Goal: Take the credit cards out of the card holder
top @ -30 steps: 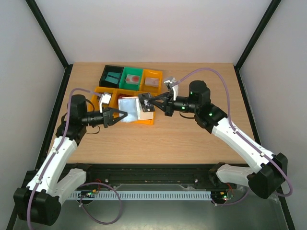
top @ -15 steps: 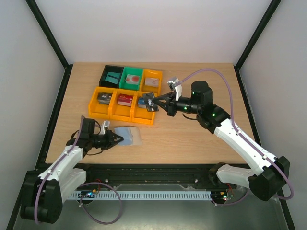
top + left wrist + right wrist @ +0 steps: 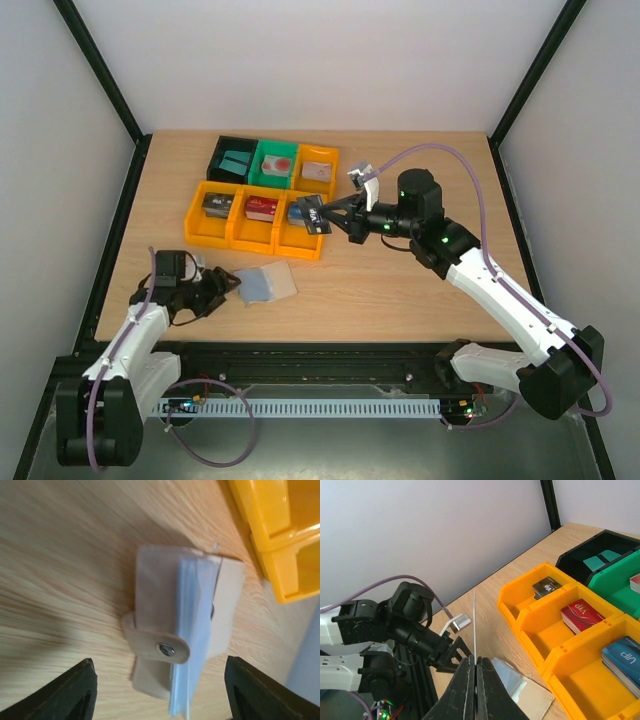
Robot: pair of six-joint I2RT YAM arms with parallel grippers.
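- Left fingers [image 3: 222, 289]: apart, nothing btwn them, low over the surface [image 3: 400, 290] near its front-left corner.
- Holder [image 3: 185, 630]: flat on the surface and free, just beyond the left fingertips, toward the surface's middle. In the left wrist view it sits dead ahead, centred in the gap and untouched.
- Flap half open, grey-blue inside showing, snap tab [image 3: 165, 649] at the end nearest the fingers. Can't tell if any cards remain inside.
- Long axis runs approx along the left arm's reach, so the short side lies across the closing line. Prob. fits the gap as it lies.
- Right fingers [image 3: 472, 680]: pressed together on a card [image 3: 312, 214], which is edge-on in the right wrist view. It's held in the air over the right end of the orange bin [image 3: 240, 245].
- Other cards lie in the bin compartments, incl. a red one [image 3: 582, 615].
- Nearer arm: left, by far. The right is well apart from the holder and occupied.
- Judgement: the right prob. has to drop its card into a compartment first. Any further pull then needs the left to pin the holder w/ its opening facing the right arm.
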